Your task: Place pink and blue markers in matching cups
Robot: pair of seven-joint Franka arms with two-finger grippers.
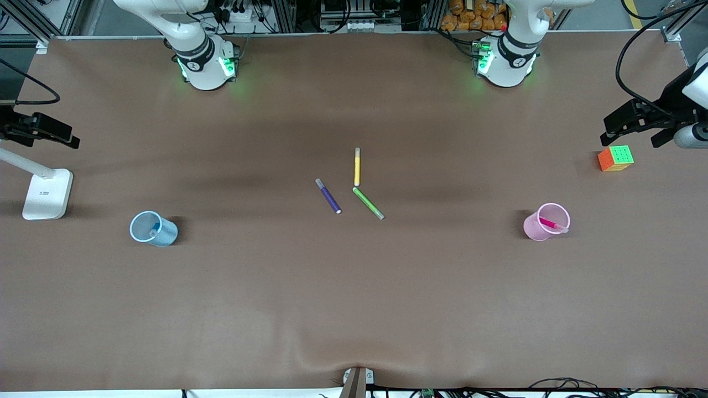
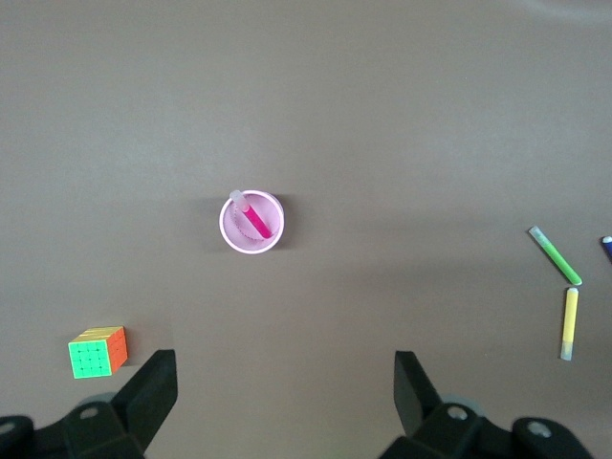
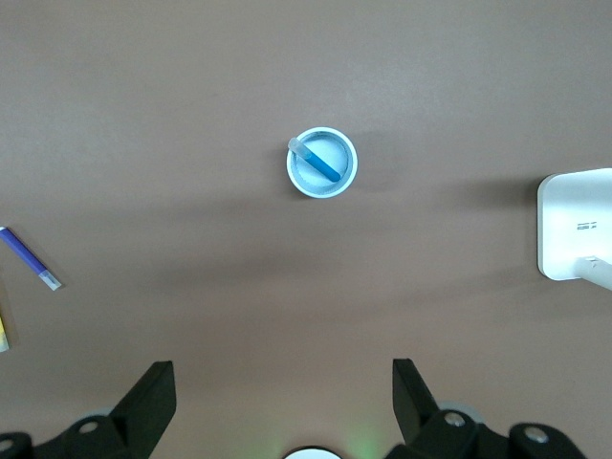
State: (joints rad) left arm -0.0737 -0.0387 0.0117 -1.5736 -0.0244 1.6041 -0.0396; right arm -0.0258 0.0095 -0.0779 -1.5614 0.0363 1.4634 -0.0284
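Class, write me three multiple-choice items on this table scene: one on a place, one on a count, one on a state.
1. Where is the pink marker?
A. In the pink cup
B. Beside the cube
C. On the table

2. How many markers lie loose on the table?
A. One
B. Three
C. Five

3. How do the left gripper and right gripper stand?
A. Both open, empty
B. Both shut
C. One holding a cup

Key: 1 A, it leans inside the cup. 2 B, purple marker, yellow marker, green marker. 3 A, fingers apart, nothing between.
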